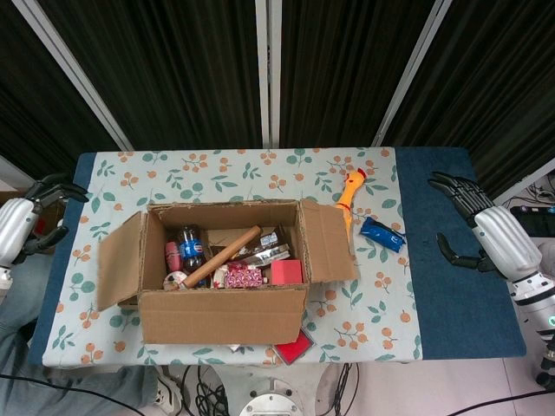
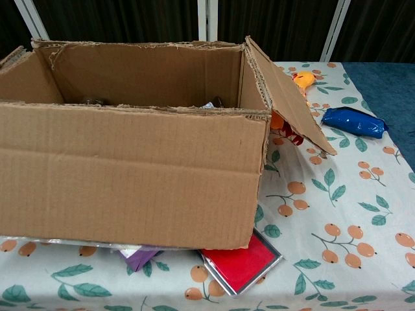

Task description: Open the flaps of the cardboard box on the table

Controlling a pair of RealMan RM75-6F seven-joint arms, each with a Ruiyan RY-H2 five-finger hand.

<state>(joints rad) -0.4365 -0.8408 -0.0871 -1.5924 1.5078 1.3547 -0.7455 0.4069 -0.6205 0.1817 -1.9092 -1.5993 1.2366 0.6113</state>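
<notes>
The box (image 1: 221, 277) sits near the front of the table (image 1: 260, 169), its side flaps folded outward (a bottle (image 1: 189, 250) and a rolling pin (image 1: 221, 256) lie among the things inside). The left hand (image 1: 22, 225) hovers off the table's left edge, fingers apart and empty. The right hand (image 1: 490, 234) hangs over the blue cloth (image 1: 451, 286), likewise spread and holding nothing.

The left hand (image 1: 19, 227) sits at the far left edge of the head view, fingers apart and curved, holding nothing. The right hand (image 1: 494, 232) hangs at the far right, fingers spread, thumb out, palm empty
</notes>
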